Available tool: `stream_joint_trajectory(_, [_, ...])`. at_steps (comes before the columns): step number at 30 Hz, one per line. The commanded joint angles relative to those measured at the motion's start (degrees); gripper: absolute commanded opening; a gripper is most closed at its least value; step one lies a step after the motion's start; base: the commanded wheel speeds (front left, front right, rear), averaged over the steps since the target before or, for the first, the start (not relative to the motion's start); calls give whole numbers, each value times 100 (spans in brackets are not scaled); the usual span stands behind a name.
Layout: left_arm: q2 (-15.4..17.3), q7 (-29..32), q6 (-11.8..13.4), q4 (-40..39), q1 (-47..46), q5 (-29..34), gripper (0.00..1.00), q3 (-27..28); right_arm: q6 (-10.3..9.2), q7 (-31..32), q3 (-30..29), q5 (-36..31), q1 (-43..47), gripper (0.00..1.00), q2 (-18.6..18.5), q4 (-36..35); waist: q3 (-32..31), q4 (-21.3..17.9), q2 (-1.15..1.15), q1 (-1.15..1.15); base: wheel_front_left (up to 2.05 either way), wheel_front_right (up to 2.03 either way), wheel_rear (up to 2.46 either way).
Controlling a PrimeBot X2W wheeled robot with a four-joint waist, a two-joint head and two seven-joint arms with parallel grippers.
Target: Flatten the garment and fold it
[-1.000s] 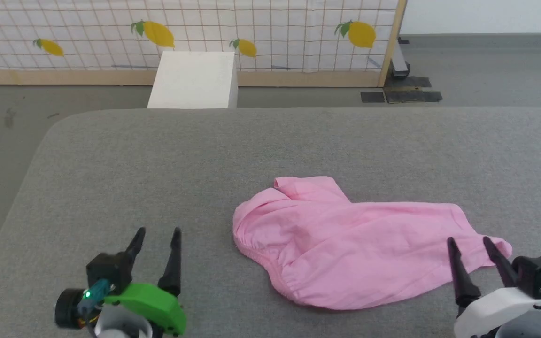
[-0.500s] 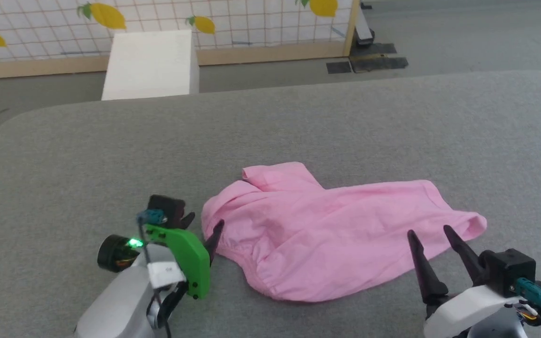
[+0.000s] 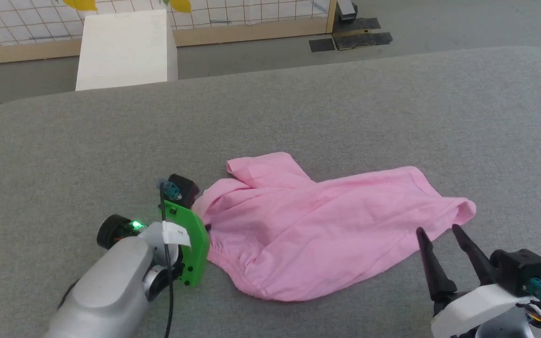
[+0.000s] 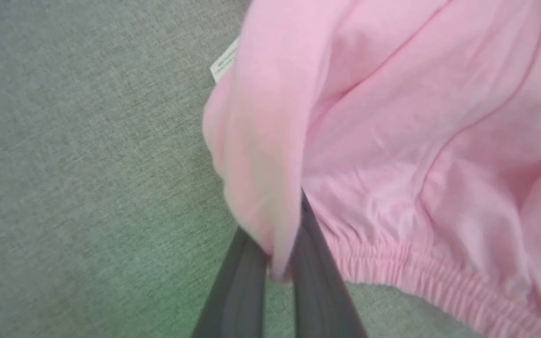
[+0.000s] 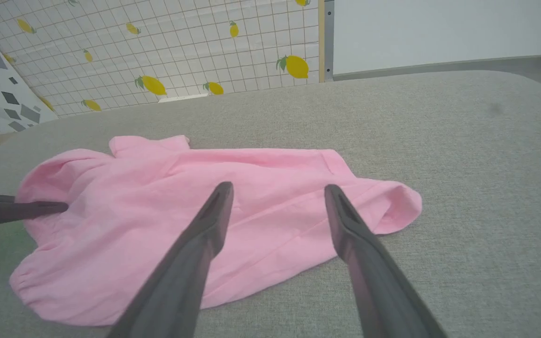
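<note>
Left wrist view: left claw tight on garment fold; head view: right claw agape, near its edge

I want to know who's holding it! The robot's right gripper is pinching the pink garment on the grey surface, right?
Not quite. It is the left gripper that is pinching the garment on the grey surface. The left wrist view shows a fold of pink fabric caught between its fingers. The right gripper is open, near the garment's other end.
</note>
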Motion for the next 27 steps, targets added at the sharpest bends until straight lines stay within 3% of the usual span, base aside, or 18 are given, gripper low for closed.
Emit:
stream_joint_trajectory(1, [163, 21, -30, -62, -37, -40, 0, -27, -9, -59, -45, 53, 21, 100, 16, 14, -105, 94, 41, 0, 0, 0, 0])
stream_joint_trajectory(8, [1094, 419, 18, -903, -121, -128, 0, 132, -9, -63, -228, 167, 117, 100, 16, 97, -314, 282, 41, 0, 0, 0, 0])
stream_joint_trajectory(12, [1402, 635, 149, -1121, -424, -124, 0, 319, -9, -27, -214, 185, 74, 100, 16, 128, -301, 277, 41, 0, 0, 0, 0])
stream_joint_trajectory(17, [1269, 805, 361, -763, -912, -320, 0, 586, -9, 29, -57, 175, -118, 100, 17, 139, -59, 36, 41, 0, 0, 0, 0])
stream_joint_trajectory(27, [629, 143, 517, 748, -1500, -401, 0, 789, -9, -8, 152, 204, -418, 100, 17, 219, 491, -448, 41, 0, 0, 0, 0])
